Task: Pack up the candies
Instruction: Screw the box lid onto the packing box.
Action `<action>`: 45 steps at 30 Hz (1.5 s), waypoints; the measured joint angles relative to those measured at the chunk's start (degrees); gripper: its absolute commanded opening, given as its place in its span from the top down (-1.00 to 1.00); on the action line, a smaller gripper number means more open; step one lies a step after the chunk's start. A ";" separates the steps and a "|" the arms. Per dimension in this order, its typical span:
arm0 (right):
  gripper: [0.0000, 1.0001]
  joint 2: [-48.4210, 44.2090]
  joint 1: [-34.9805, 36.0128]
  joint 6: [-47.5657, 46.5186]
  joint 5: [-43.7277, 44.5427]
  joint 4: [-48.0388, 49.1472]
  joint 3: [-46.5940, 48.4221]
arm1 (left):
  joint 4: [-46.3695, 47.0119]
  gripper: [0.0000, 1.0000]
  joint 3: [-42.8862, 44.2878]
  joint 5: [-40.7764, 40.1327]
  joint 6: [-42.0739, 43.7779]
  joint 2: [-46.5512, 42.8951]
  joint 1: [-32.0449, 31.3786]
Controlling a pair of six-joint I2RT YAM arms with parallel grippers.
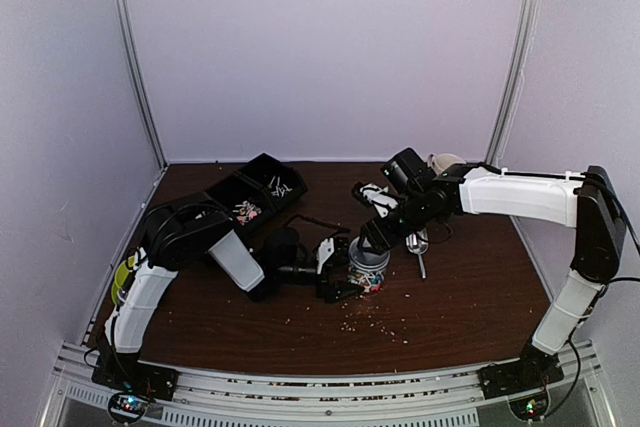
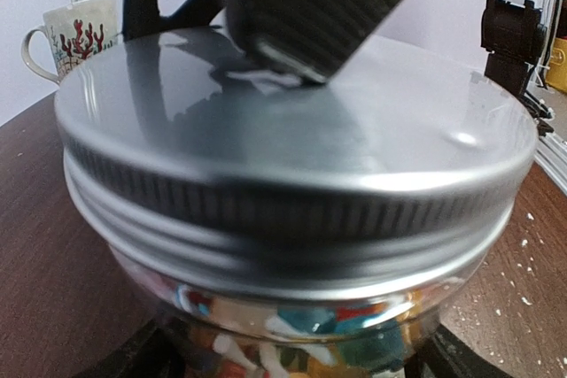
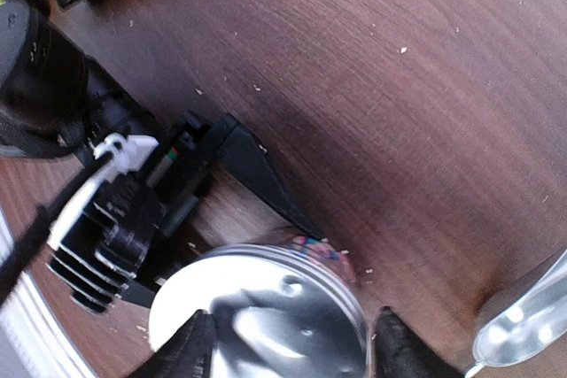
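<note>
A clear jar [image 1: 368, 272] full of mixed-colour candies [image 2: 328, 325] stands mid-table under a silver screw lid [image 2: 301, 130]. My left gripper [image 1: 345, 269] reaches in from the left, its dark fingers on either side of the jar body [image 2: 266, 307]. Whether they press on the glass is hidden. My right gripper [image 1: 375, 239] comes down from above. Its left fingertip is over the lid [image 3: 266, 316], with a thin gap showing at the right fingertip. A few candies [image 3: 314, 245] show through the glass below the lid's rim.
A black divided tray [image 1: 255, 192] at the back left holds more sweets [image 1: 247, 212]. A metal spoon [image 1: 417, 247] lies right of the jar and a patterned mug [image 2: 71, 33] stands behind it. Pale crumbs [image 1: 375, 322] dot the wood in front of the jar.
</note>
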 measured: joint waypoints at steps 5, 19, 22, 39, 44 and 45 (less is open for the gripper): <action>-0.16 0.00 -0.48 0.11 -0.98 0.52 -0.02 | -0.26 -0.63 0.13 0.04 0.02 0.00 0.00; 0.11 -2.40 -1.44 1.25 -1.11 3.61 -3.89 | -0.61 -0.61 0.31 0.15 0.02 0.00 0.00; 0.15 -3.28 -1.44 1.57 -0.96 4.04 -5.03 | -0.68 -0.61 0.37 0.15 0.02 0.00 0.02; 0.03 -8.37 -1.64 3.21 0.17 4.46 -10.51 | -1.36 -0.62 0.79 0.15 0.04 0.00 0.02; -0.14 -9.01 -1.68 2.54 0.22 2.60 -9.88 | -1.57 -0.61 0.92 0.31 0.04 0.00 0.02; -0.14 -8.98 -1.68 2.40 0.15 1.90 -9.09 | -1.62 -0.62 0.94 0.33 0.04 0.00 0.02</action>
